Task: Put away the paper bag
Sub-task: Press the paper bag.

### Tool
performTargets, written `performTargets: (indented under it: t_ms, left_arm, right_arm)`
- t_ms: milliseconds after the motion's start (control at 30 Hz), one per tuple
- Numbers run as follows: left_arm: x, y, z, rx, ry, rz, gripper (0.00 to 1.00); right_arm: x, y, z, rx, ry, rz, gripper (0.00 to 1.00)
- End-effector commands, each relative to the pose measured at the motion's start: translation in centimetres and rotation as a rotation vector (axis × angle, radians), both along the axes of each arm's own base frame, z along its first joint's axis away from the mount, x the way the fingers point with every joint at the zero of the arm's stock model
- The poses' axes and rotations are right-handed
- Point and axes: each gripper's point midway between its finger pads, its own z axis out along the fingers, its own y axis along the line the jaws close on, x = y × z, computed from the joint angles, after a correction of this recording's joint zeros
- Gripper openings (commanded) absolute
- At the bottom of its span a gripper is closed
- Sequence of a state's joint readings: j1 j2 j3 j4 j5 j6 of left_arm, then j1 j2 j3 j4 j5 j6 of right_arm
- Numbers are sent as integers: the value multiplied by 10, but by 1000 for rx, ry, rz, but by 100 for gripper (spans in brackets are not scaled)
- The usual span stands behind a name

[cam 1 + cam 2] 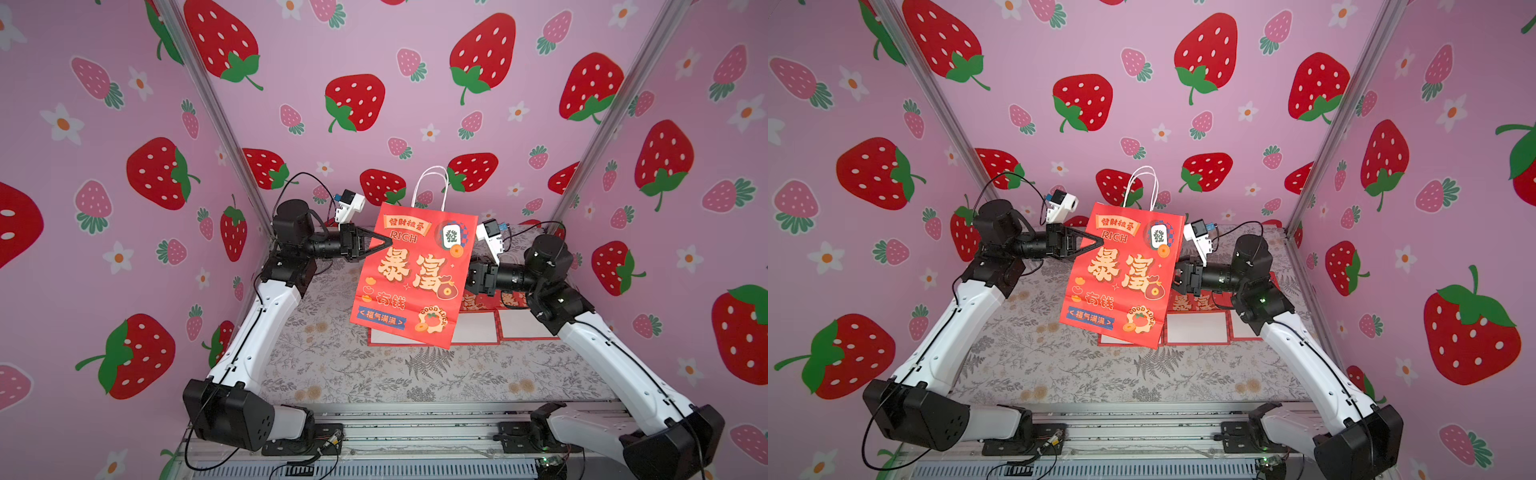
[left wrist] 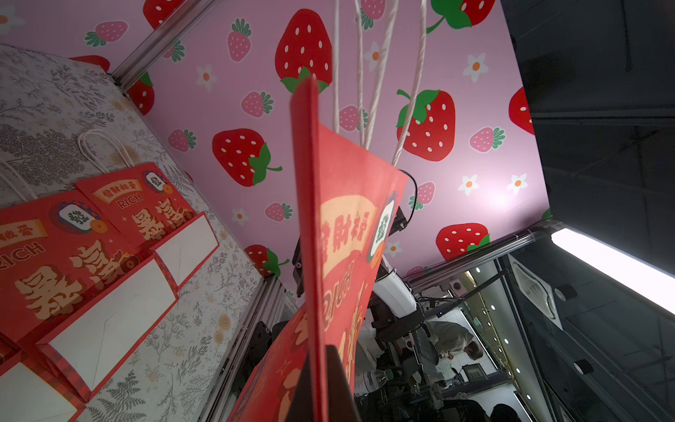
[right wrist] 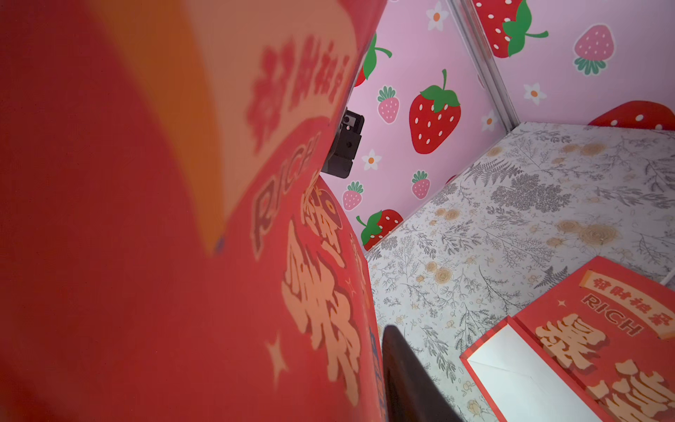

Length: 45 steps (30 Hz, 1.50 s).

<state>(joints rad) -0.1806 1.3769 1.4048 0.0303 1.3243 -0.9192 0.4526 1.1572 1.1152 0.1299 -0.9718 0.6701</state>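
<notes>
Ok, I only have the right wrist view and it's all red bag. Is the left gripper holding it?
Observer: Yes, the left gripper is shut on the bag at its side edge.
Operator: Which way up is it?
Observer: Nearly upright above the table, handles on top.
Operator: I see one flat bag lying down there. Any more?
Observer: At least three flat bags lie in a row, beneath and behind the held one.
</notes>
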Motion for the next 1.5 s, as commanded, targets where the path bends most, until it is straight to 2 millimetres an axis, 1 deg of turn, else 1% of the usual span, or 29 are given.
performTargets:
  t_ms: [0, 67, 133, 167, 267, 333, 433, 500, 567, 633, 800, 867, 933, 1033, 1167, 1267, 1467]
  left_arm:
    - [-11, 0, -5, 13, -43, -39, 0]
    - [-9, 2, -7, 15, -46, -32, 0]
    - [-7, 6, -9, 18, -51, -18, 0]
    - [-6, 8, -10, 18, -57, -14, 0]
    - [-3, 15, -15, 19, -60, 2, 0]
    - [0, 17, -18, 16, -56, 4, 0]
    - [1, 17, -17, 12, -59, 4, 0]
    - [0, 17, -15, 8, -65, 3, 0]
    - [-2, 16, -11, 3, -77, -1, 0]
    - [-4, 16, -8, 1, -88, -4, 0]
    - [-12, 17, 1, -3, -110, -2, 0]
    - [-15, 16, 3, -4, -112, -1, 0]
    - [-17, 14, 3, -5, -114, -1, 0]
    - [-19, 10, 4, -6, -120, -4, 0]
    - [-21, 5, 8, -15, -134, -5, 0]
    - [-22, 4, 10, -19, -140, -7, 0]
    - [-26, 2, 11, -21, -137, -14, 0]
  right_arm:
    - [1, -10, 23, 41, -33, -61, 43]
    - [5, -15, 24, 52, 11, -78, 47]
    - [8, -21, 27, 67, 64, -76, 56]
    - [6, -23, 30, 76, 70, -67, 60]
    - [-7, -28, 41, 100, 47, -34, 73]
    - [-19, -30, 52, 125, 17, -5, 83]
    - [-31, -30, 64, 170, -18, 55, 93]
    - [-32, -29, 66, 187, -25, 73, 96]
    - [-30, -25, 65, 188, -24, 81, 96]
    - [-26, -23, 63, 183, -23, 68, 92]
    - [-16, -29, 55, 135, -61, -61, 92]
    - [-16, -33, 56, 139, -89, -97, 93]
    - [-16, -34, 58, 152, -109, -113, 91]
    - [-13, -30, 59, 180, -127, -124, 86]
    - [-9, -16, 60, 218, -135, -104, 80]
    - [-11, -8, 61, 232, -149, -94, 75]
    - [-12, -6, 62, 233, -172, -115, 61]
